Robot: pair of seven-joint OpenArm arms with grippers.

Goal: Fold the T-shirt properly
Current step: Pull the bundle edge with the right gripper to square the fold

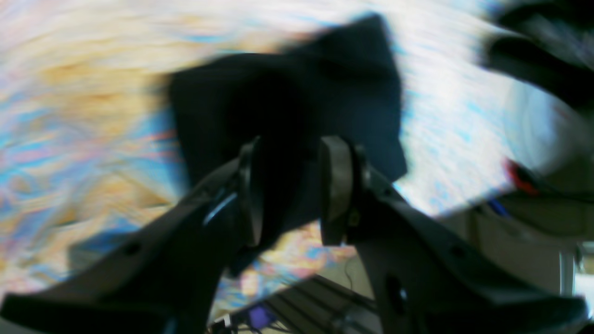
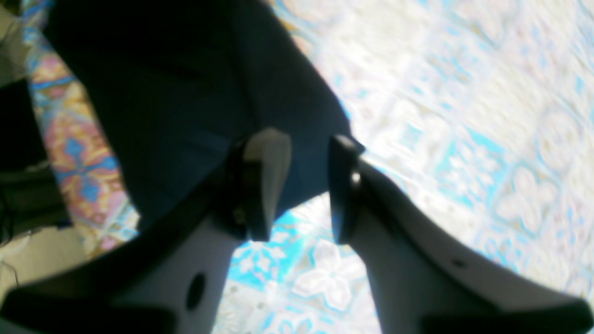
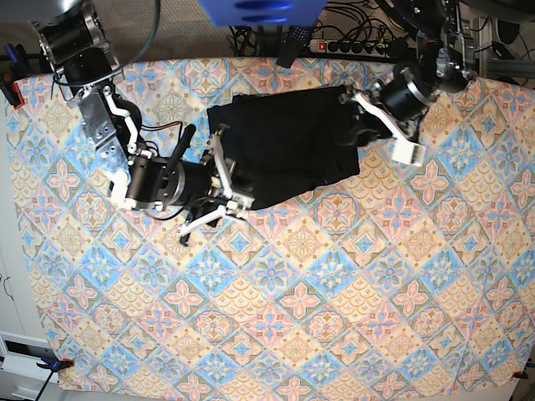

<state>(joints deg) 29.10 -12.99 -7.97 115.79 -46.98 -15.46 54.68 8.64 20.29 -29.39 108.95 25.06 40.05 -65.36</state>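
The black T-shirt (image 3: 284,146) lies folded into a rough rectangle on the patterned cloth at the back middle of the table. My right gripper (image 3: 227,185) is at its near-left corner. In the right wrist view it (image 2: 304,185) is open, with the T-shirt (image 2: 185,93) behind the gap and nothing pinched. My left gripper (image 3: 353,117) is at the shirt's right edge. The blurred left wrist view shows it (image 1: 292,195) with jaws apart over the T-shirt (image 1: 325,93), so it counts as open.
The colourful tiled tablecloth (image 3: 276,317) covers the whole table. Cables and a power strip (image 3: 351,46) run behind the back edge, beside a blue object (image 3: 259,10). A clamp (image 3: 52,362) grips the near-left corner.
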